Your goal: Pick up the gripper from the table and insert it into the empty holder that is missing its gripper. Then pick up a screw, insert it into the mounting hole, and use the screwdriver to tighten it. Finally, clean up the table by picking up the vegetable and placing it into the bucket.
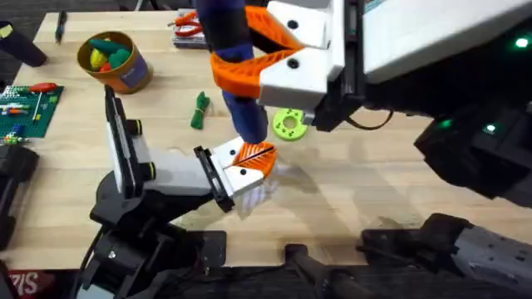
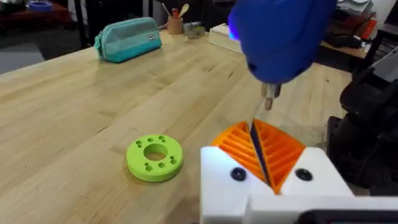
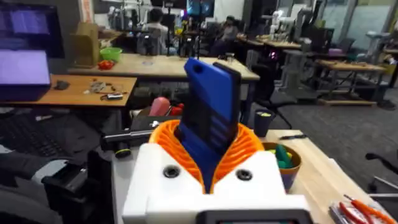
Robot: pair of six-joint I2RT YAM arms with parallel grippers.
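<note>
— What is your right claw (image 1: pixel 233 69) holding?

— Its broad orange ribbed fingers are clamped around the thick bright-blue cylindrical screwdriver (image 1: pixel 242 116). The tool stands nearly upright, its blue lower section pointing down. In the left wrist view a short metal bit pokes out of its rounded blue end and hangs just above the orange fins, not touching them.

— And your left claw (image 2: pixel 254 132)?

— Closed on nothing. Its two fan-shaped halves are pressed together, with only a thin dark seam between them. They rise from a smooth white block with two round dark holes in its face.

— Where is the small orange leaf-shaped gripper (image 1: pixel 256 156)?

— It is seated on the white blocky holder (image 1: pixel 233 173) at the end of your smaller black arm, directly under the screwdriver. Its vein lattice is plain to see from overhead. A black edge plate borders the holder on the side nearer the arm.

— What else lies on the pale wooden surface (image 1: pixel 374 183)?

— A flat lime-green plastic disc (image 1: pixel 289 124) with a centre hole and a ring of small holes lies just beside the holder. The slim green toy vegetable (image 1: pixel 199 110) lies flat, apart from it. The small round orange-tan bucket (image 1: pixel 133 75) with a blue band stands well apart, with green and yellow pieces inside.
</note>
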